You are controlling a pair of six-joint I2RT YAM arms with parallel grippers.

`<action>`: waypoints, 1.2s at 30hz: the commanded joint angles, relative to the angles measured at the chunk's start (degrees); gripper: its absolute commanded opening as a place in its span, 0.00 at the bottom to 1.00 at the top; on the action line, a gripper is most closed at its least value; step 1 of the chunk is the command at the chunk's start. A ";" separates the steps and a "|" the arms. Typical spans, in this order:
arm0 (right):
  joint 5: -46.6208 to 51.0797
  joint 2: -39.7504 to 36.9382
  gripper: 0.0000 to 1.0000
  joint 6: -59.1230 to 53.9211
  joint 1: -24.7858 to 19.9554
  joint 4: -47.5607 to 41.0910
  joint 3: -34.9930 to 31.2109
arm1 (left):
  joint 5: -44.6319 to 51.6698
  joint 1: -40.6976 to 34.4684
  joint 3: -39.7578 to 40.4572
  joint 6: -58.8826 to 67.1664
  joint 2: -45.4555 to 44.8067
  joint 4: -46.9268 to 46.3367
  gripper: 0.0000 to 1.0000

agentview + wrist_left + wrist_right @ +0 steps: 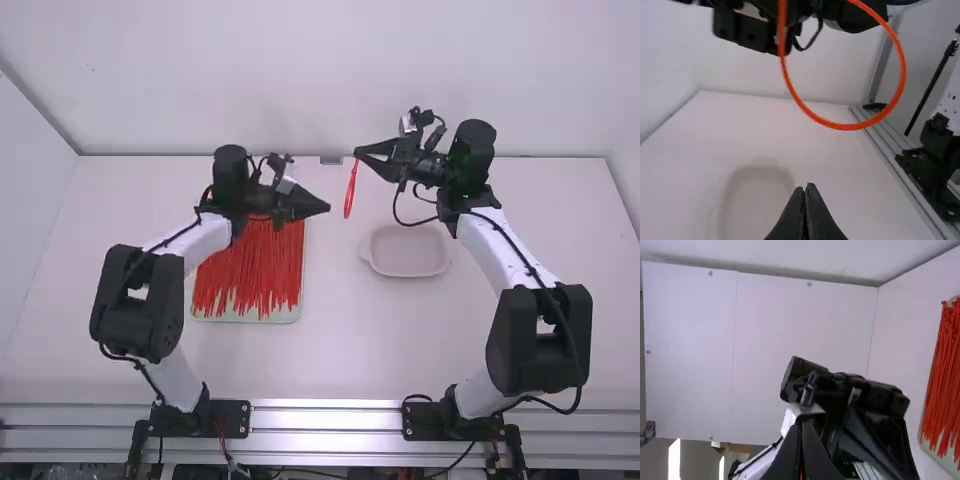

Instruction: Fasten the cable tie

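High view, upper centre: right jaws pinch the looped cable tie (350, 190) clear of the table (420, 330), presenting it. Left wrist view: left jaws closed, empty; cable tie (842, 128) upper frame. Right wrist view: right jaws pressed together.

1. A shallow white dish (405, 252) sits on the white table (400, 330), right of the middle.
2. Left of it, a pale tray (246, 317) holds a heap of loose red ties (255, 270).
3. A metal rail (330, 412) lines the near edge.

Glossy plastic cable tie (840, 127); matt tbl (740, 130)
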 commanded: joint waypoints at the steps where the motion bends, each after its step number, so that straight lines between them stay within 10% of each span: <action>1: -1.73 0.61 0.00 -0.33 0.31 0.50 1.81 | 0.57 0.83 -0.33 -2.84 -0.44 3.02 0.02; 6: -2.23 0.61 0.00 -0.55 2.08 0.46 1.81 | 0.52 1.11 -0.33 -13.44 -0.44 16.98 0.05; 12: -3.28 0.61 0.00 -0.76 4.48 0.46 1.81 | 0.55 1.11 -0.33 -24.11 -0.44 31.41 0.39; 19: -3.30 0.61 0.00 -1.01 5.99 0.48 1.81 | 0.48 0.20 -0.33 -26.49 -0.44 35.04 0.46; 30: -3.26 0.61 0.00 -2.01 6.05 0.22 1.81 | -0.98 -2.34 -0.28 -38.27 -0.44 45.42 0.35; 36: -3.04 0.61 0.00 -2.03 6.56 0.24 1.81 | -0.92 -2.38 -0.24 -38.86 -0.44 45.92 0.02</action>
